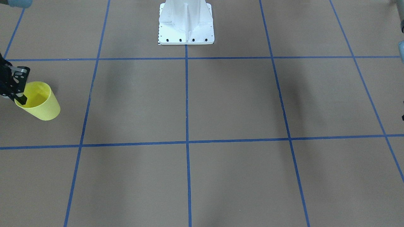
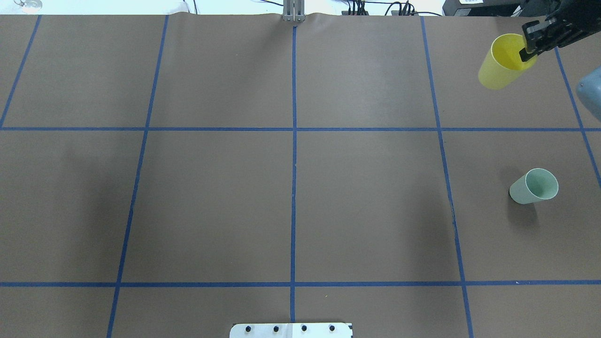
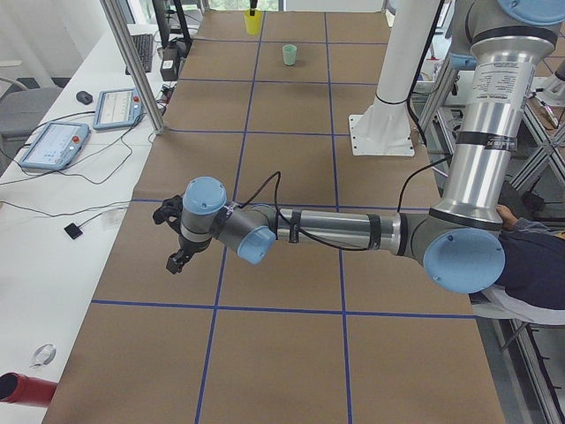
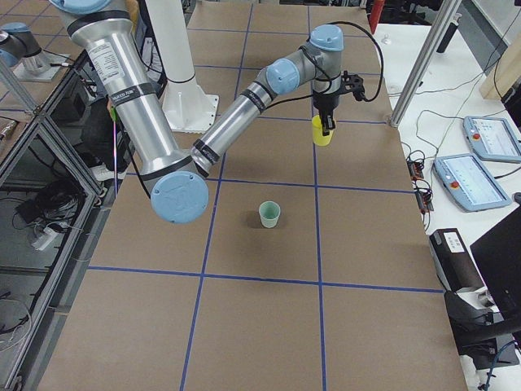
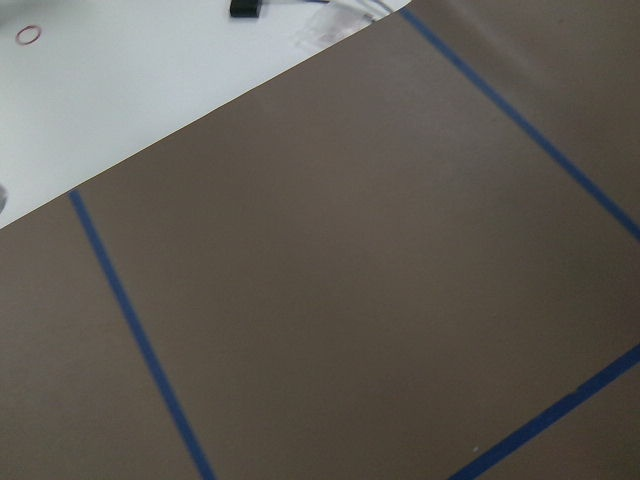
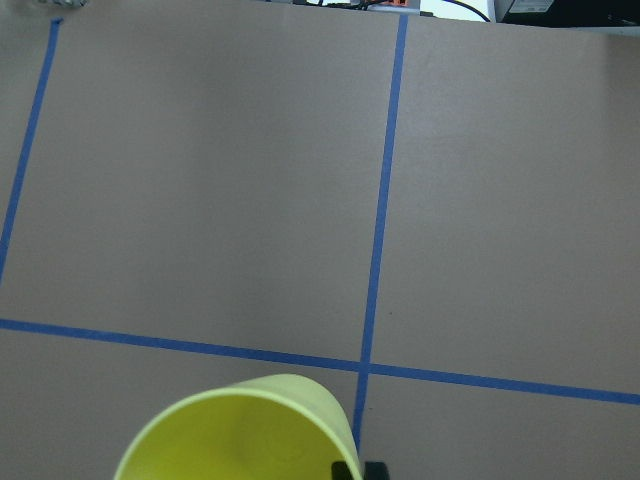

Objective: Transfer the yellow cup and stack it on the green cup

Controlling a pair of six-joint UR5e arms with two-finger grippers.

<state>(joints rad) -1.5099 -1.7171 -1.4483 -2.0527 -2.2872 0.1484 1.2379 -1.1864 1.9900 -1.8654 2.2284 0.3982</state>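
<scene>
The yellow cup (image 2: 498,68) is over the far right corner of the table, mouth up. My right gripper (image 2: 526,52) is shut on its rim, with one finger (image 1: 21,99) inside the cup (image 1: 42,105) and the other outside. The right wrist view shows the cup's rim (image 6: 240,430) at the bottom edge. The cup is clear of the table. The green cup (image 2: 534,187) stands alone on the right side, nearer the robot's base (image 4: 269,214). My left gripper (image 3: 177,261) hovers over the left end of the table, and I cannot tell whether it is open or shut.
The white robot pedestal (image 1: 186,28) stands at the middle of the table's near edge. Blue tape lines (image 2: 294,164) grid the brown surface. Tablets (image 4: 476,181) and cables lie on the white table along the far edge. A seated person (image 3: 534,265) is beside the robot.
</scene>
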